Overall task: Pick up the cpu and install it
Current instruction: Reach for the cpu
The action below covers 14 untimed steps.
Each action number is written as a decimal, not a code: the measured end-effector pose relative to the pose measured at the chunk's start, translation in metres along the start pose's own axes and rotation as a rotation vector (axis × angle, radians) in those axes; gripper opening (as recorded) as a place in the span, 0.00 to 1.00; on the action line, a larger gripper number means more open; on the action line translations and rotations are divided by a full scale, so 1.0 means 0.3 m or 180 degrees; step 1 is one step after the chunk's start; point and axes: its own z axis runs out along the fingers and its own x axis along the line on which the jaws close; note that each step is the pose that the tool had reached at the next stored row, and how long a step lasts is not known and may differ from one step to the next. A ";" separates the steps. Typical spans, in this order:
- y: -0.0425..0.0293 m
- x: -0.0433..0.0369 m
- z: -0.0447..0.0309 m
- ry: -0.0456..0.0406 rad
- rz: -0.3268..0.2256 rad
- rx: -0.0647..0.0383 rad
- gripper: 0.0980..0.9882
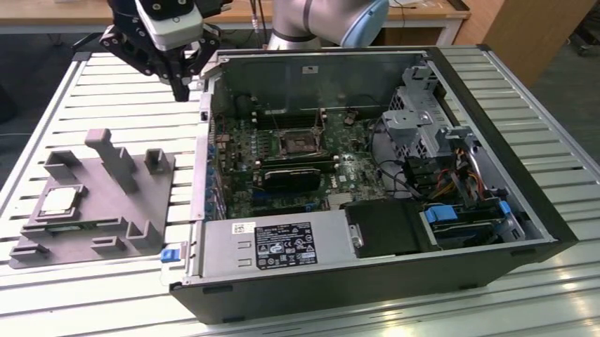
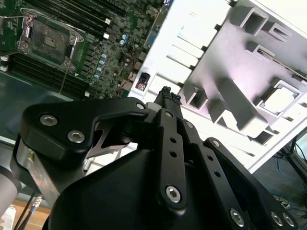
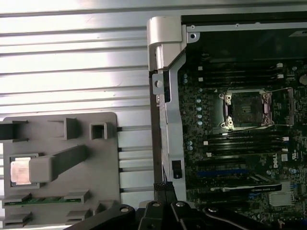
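My claw (image 2: 169, 95) is matte black, built of flat linked bars pinned with silver hex-socket screws (image 2: 172, 193), topped by a boxy white housing (image 1: 168, 21), and my arm (image 1: 300, 21) is silver-grey tube with pale blue joint caps (image 1: 367, 24).

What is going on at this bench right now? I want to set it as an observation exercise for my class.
A robot arm's gripper hangs above the slatted table, between the grey holder block and the open computer case. Its fingers are closed on nothing. The cpu sits in a recess of the block, not yet picked up. The motherboard's socket inside the case looks empty.
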 end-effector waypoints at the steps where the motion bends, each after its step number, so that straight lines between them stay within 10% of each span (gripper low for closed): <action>1: 0.000 0.002 0.000 0.0000 0.0000 0.0000 0.01; 14: -0.002 0.019 0.003 0.0002 0.0000 0.0000 0.01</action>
